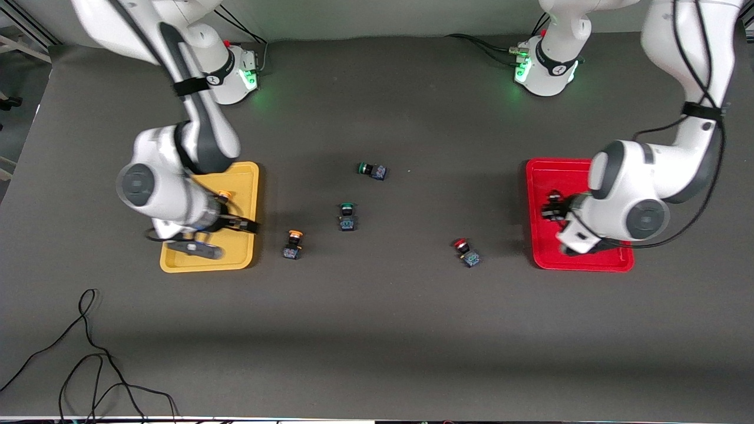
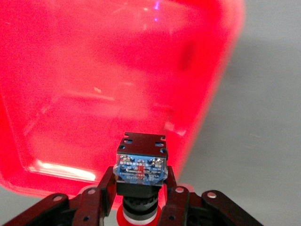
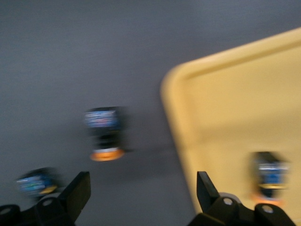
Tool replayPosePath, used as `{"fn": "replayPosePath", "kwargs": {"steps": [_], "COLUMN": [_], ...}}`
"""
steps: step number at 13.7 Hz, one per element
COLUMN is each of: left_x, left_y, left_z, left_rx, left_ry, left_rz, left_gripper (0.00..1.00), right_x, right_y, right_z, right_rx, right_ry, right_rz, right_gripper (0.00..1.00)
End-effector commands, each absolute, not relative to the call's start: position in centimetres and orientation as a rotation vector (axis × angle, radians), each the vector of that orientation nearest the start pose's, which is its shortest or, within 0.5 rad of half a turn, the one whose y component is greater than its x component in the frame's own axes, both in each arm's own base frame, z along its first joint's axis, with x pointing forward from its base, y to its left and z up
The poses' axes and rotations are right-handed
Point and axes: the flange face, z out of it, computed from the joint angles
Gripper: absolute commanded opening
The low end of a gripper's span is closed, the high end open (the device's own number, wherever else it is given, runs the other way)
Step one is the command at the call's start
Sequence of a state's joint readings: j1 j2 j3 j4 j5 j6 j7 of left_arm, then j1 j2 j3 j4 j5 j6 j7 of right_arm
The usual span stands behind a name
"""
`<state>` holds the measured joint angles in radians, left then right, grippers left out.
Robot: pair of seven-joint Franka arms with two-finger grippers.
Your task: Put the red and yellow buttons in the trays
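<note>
**Sam:** What could go wrong now?

**Me:** My left claw is pinched shut on a red button and hangs over the red tray. The button is a small, hard block with a round cap. I think that if I let go from too high, it could bounce on the smooth plastic, roll on its cap and hop over the low rim.

**Sam:** And the right claw?

**Me:** The right claw is wide open and holds nothing. It is over the edge of the yellow tray. One yellow button lies in that tray. The other yellow button lies on the table just beside it, toward the left arm's end. If I come down crooked, I might knock it over or bump the rim.

**Sam:** Anything else?

**Me:** A second red button sits on the dark, dull table near the red tray. Two green buttons have the same shape, so I must not grab those.
</note>
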<state>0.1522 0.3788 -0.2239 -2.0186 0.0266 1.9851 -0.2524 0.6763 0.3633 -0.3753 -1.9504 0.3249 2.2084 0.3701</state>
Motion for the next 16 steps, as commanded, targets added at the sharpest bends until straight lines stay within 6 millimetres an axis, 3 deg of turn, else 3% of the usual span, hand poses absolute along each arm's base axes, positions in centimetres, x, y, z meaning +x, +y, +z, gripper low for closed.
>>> {"fn": "replayPosePath", "kwargs": {"steps": [1, 2, 3, 4, 6, 7, 9, 10, 11, 12, 13, 14, 16], "left_x": [51.6, 50.5, 50.0, 50.1, 51.1, 52.6, 55.8, 57.2, 58.6, 60.2, 61.7, 63.3, 65.0], "left_y": [-1.3, -1.0, -1.0, -1.0, -1.8, -3.1, -8.4, -11.5, -15.1, -17.6, -19.8, -21.3, -23.3], "left_z": [20.6, 19.2, 18.5, 18.7, 20.5, 22.5, 26.7, 27.7, 28.7, 28.3, 27.9, 27.0, 24.9], "left_rx": [-3.083, -3.094, -3.097, -3.093, -3.086, -3.073, -3.069, -3.071, -3.075, -3.077, -3.095, -3.111, -3.158], "left_ry": [-0.182, -0.194, -0.208, -0.219, -0.220, -0.234, -0.261, -0.319, -0.389, -0.464, -0.503, -0.539, -0.572], "left_rz": [0.577, 0.550, 0.539, 0.543, 0.572, 0.590, 0.549, 0.510, 0.457, 0.436, 0.411, 0.403, 0.354], "left_gripper": [0.00, 0.11, 0.82, 1.00, 1.00, 1.00, 1.00, 1.00, 1.00, 1.00, 1.00, 1.00, 1.00], "right_x": [59.6, 60.2, 60.6, 60.7, 60.8, 60.7, 60.5, 60.4, 60.4, 60.3, 60.2, 60.2, 60.6], "right_y": [26.2, 26.7, 27.0, 27.0, 26.5, 26.2, 26.1, 26.1, 26.0, 25.9, 25.7, 25.6, 24.6], "right_z": [24.5, 23.2, 22.0, 20.7, 19.7, 18.9, 17.9, 17.5, 17.4, 17.2, 17.1, 17.3, 18.5], "right_rx": [-3.039, -3.052, -3.065, -3.081, -3.104, -3.114, -3.126, -3.130, -3.131, -3.133, -3.133, -3.132, -3.124], "right_ry": [0.434, 0.463, 0.460, 0.447, 0.430, 0.414, 0.405, 0.405, 0.403, 0.405, 0.410, 0.413, 0.432], "right_rz": [0.183, 0.166, 0.154, 0.163, 0.170, 0.185, 0.199, 0.195, 0.184, 0.190, 0.195, 0.196, 0.196], "right_gripper": [1.00, 1.00, 1.00, 1.00, 1.00, 1.00, 1.00, 1.00, 0.85, 0.53, 0.31, 0.18, 0.08]}}
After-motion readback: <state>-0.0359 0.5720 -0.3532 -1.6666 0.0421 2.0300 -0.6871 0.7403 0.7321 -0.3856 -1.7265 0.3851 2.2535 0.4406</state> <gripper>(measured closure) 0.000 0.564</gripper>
